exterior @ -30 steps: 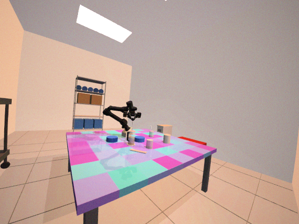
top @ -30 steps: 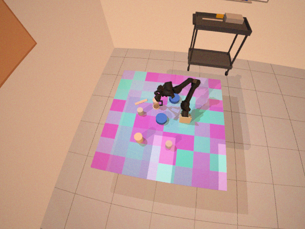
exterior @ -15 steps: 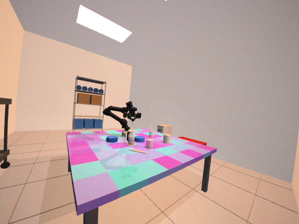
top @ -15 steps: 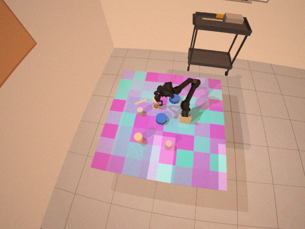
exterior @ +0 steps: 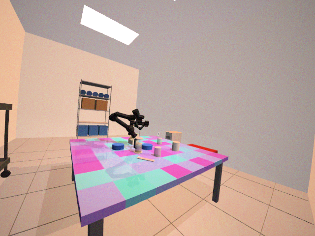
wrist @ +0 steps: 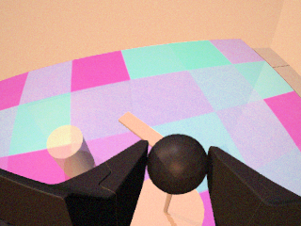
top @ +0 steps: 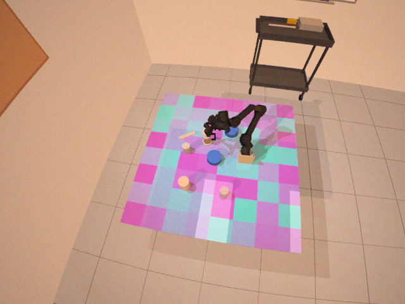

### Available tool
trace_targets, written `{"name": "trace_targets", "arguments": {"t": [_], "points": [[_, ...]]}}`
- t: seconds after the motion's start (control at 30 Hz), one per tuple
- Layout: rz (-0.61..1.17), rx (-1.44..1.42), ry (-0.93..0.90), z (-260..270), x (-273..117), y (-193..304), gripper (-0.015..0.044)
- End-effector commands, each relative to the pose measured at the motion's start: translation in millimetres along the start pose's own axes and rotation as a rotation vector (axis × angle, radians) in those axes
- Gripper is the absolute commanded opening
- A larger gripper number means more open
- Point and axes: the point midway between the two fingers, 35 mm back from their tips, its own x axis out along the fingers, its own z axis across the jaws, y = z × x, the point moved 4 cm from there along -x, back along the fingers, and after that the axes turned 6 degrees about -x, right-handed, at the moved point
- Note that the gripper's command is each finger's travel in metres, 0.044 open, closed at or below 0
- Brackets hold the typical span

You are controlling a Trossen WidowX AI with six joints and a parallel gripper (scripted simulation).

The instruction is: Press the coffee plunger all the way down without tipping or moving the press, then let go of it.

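Observation:
The coffee press (top: 207,141) (exterior: 138,148) stands upright on the checkered table, with a pale lid (wrist: 190,207) and a black side handle (top: 214,136) (exterior: 135,143). Its thin plunger rod (exterior: 139,133) (wrist: 167,203) stands up well above the lid, with a round black knob (wrist: 177,165) on top. My gripper (exterior: 140,127) (wrist: 178,152) is above the press, shut on the knob, with one finger touching each side. In the top view the arm hides the knob and part of the lid.
A pale flat bar (top: 187,135) (exterior: 145,159) (wrist: 138,127) and a beige cylinder (top: 186,147) (exterior: 157,151) (wrist: 68,146) lie near the press. Two blue discs (top: 214,158) (top: 231,132) are close by. Two more cylinders (top: 183,182) (top: 224,191) stand farther off.

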Motion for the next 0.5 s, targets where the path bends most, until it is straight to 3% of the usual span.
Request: {"name": "trace_targets", "arguments": {"t": [0.0, 0.47], "points": [[0.018, -0.024, -0.004, 5, 7, 14, 0.0127], [0.015, -0.024, -0.004, 6, 20, 33, 0.0127]]}}
